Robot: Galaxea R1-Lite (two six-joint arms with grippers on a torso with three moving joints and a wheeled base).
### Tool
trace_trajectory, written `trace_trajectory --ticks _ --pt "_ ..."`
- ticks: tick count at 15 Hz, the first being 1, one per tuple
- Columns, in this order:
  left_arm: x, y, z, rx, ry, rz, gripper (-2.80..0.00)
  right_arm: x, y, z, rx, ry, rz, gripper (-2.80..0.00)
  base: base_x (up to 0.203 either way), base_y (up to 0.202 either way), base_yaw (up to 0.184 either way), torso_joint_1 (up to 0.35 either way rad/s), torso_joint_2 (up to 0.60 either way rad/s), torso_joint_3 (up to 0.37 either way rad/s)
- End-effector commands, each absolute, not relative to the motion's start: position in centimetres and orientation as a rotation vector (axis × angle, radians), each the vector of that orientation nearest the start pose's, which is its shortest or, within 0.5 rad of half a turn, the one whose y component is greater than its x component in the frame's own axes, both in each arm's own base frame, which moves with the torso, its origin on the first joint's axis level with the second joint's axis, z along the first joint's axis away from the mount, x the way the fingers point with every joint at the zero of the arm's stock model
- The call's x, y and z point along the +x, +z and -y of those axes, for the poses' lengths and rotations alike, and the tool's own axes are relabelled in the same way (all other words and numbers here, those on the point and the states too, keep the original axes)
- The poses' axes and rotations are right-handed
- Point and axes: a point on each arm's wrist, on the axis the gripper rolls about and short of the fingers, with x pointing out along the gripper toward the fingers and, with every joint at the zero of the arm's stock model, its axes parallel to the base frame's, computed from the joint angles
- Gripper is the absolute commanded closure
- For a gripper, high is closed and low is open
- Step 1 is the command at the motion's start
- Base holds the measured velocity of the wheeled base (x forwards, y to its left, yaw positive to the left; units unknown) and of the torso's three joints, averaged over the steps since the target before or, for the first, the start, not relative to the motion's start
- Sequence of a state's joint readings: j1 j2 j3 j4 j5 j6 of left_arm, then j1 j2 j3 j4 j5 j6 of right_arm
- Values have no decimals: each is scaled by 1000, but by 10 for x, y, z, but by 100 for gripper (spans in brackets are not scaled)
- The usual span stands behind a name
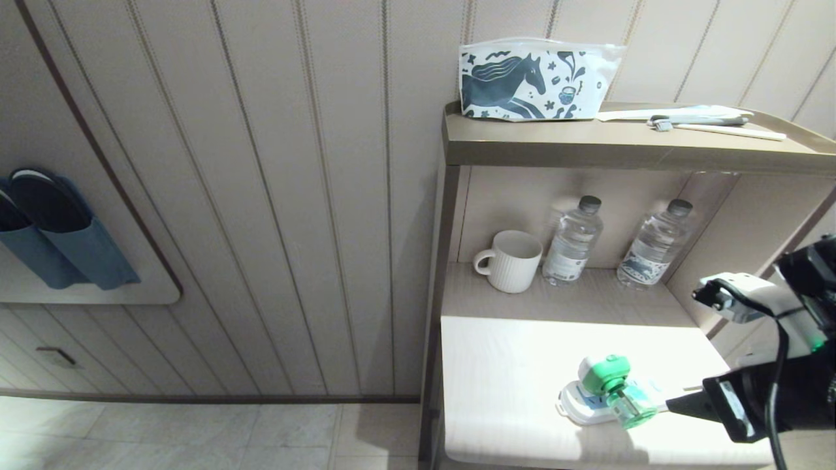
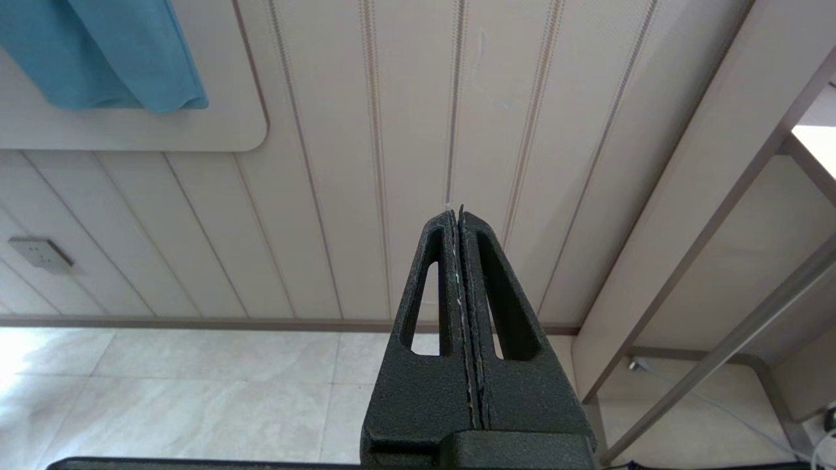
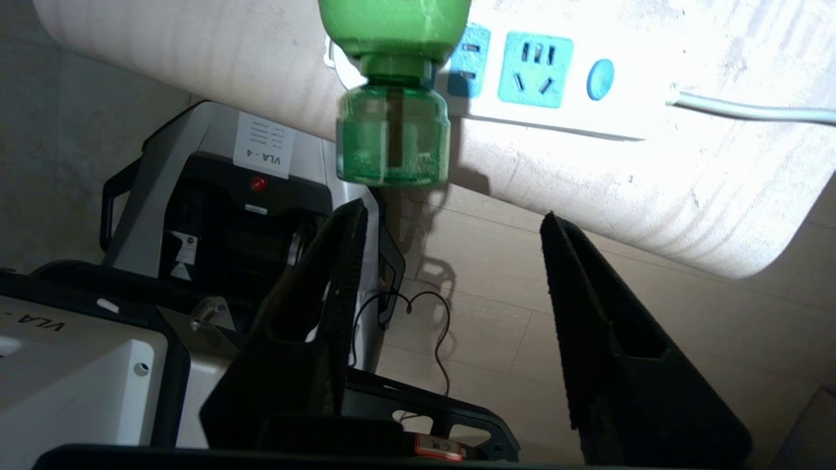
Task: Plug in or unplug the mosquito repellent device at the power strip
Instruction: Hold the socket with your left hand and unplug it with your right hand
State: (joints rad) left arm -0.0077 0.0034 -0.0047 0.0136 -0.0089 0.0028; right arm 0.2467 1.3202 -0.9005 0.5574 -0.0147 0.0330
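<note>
The mosquito repellent device (image 1: 610, 385) has a white head with a green top and a green liquid bottle. It sits on the left end of the white power strip (image 1: 578, 406), near the front of the bright table top. Its bottle (image 3: 392, 130) points toward the table's front edge, and its pins are hidden. The power strip (image 3: 555, 72) shows light-blue sockets and a white cord (image 3: 751, 111). My right gripper (image 1: 676, 405) is open just right of the device. Nothing lies between the fingers of the right gripper (image 3: 452, 215), which are short of the bottle. My left gripper (image 2: 458, 212) is shut and parked, facing the wall.
At the back of the shelf stand a white mug (image 1: 513, 261) and two clear water bottles (image 1: 575, 241) (image 1: 656, 245). The top shelf (image 1: 535, 147) holds a horse-print pouch (image 1: 532, 78) and toiletries. Blue slipper pockets (image 1: 59, 235) hang on the left wall. My base (image 3: 215, 215) is below the table edge.
</note>
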Motion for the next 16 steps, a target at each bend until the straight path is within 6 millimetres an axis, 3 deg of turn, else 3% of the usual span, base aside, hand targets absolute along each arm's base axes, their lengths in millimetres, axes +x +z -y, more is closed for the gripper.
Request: trace_trajectory --ticks 1,13,16 --pt "-23 75 0 3 -17 -12 0 182 202 -49 -110 209 -995 -280 0 0 0 0 0 0" --pt "-23 75 0 3 -17 -12 0 239 173 -69 -141 217 -1078 -280 0 0 0 0 0 0" --pt "-23 75 0 3 -16 -12 0 245 169 -77 -153 234 -1095 -280 0 0 0 0 0 0"
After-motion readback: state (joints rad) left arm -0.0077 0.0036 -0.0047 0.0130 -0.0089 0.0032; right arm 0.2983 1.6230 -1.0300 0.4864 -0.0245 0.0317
